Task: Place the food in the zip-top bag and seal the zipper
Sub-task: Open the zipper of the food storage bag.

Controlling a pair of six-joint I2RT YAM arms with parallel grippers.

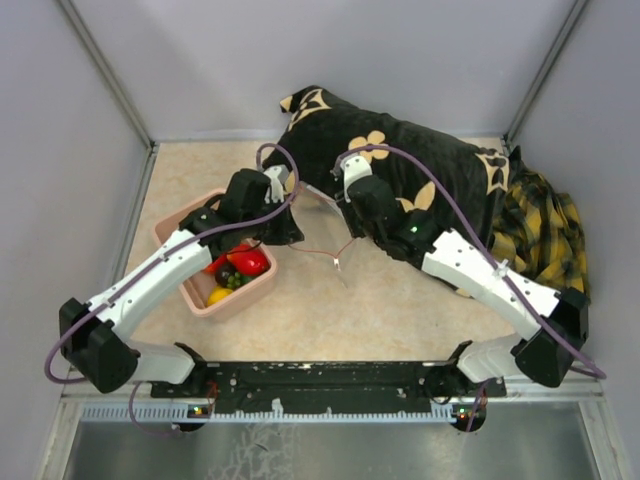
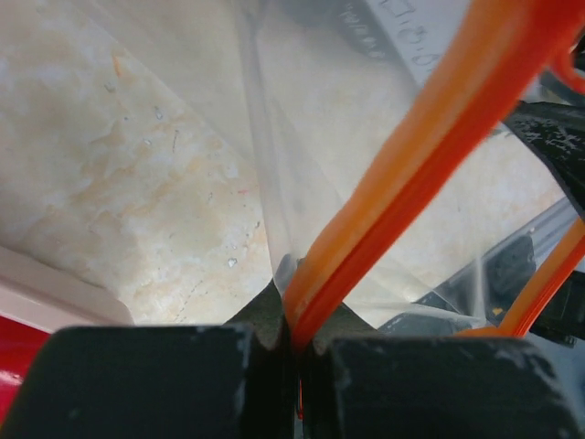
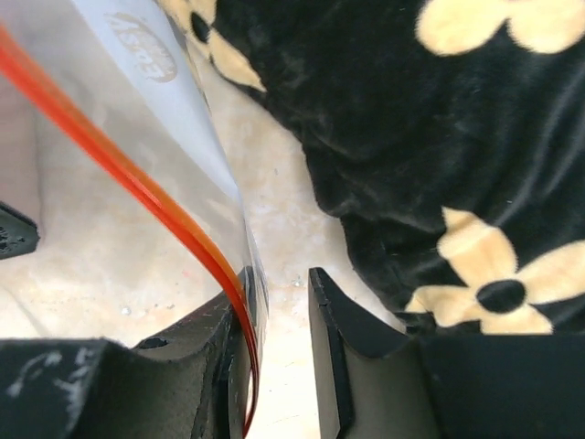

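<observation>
L claw [image 2: 297, 352] pinched tight on zipper [image 2: 430, 137]. zip-top bag [image 1: 322, 222] hanging btwn both arms. R claw [image 3: 279, 285] spread, zipper just against one finger. All food [image 1: 240, 268] in pink tub [image 1: 240, 302].

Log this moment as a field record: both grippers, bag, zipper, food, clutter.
left gripper: shut on the zipper
right gripper: open; the orange strip lies against one finger, with a gap to the other
zip-top bag: clear, spanning between the two grippers; no food seen inside
food: in the pink tub, beside the left arm
clutter: black flowered cloth and yellow plaid cloth at the far right of the table
</observation>
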